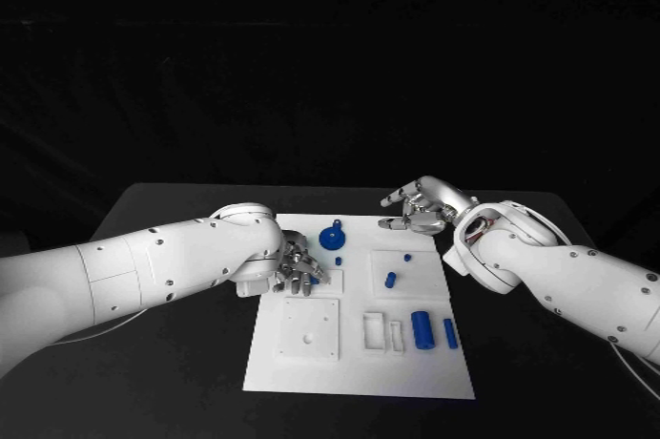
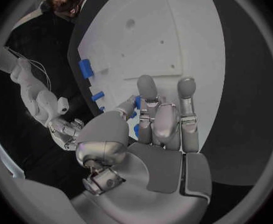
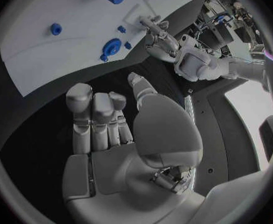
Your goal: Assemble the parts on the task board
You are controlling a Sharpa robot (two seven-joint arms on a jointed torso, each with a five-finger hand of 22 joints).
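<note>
The left hand point(image 1: 292, 270) rests over the left edge of the white board point(image 1: 360, 382), and its fingers point(image 2: 147, 92) are closed around a small blue piece point(image 2: 136, 102). Next to it on the board lies a round blue wheel point(image 1: 332, 238). In the middle sits a small blue peg point(image 1: 391, 279), and lower down lie two blue tubes point(image 1: 422, 328). The right hand point(image 1: 420, 210) hangs over the black table point(image 1: 165, 210) just past the board's far right corner, fingers curled in, holding nothing.

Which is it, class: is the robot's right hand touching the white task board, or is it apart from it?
Apart. In the right wrist view the right hand hangs over the black table, with dark table showing between its fingertips and the task board.
</note>
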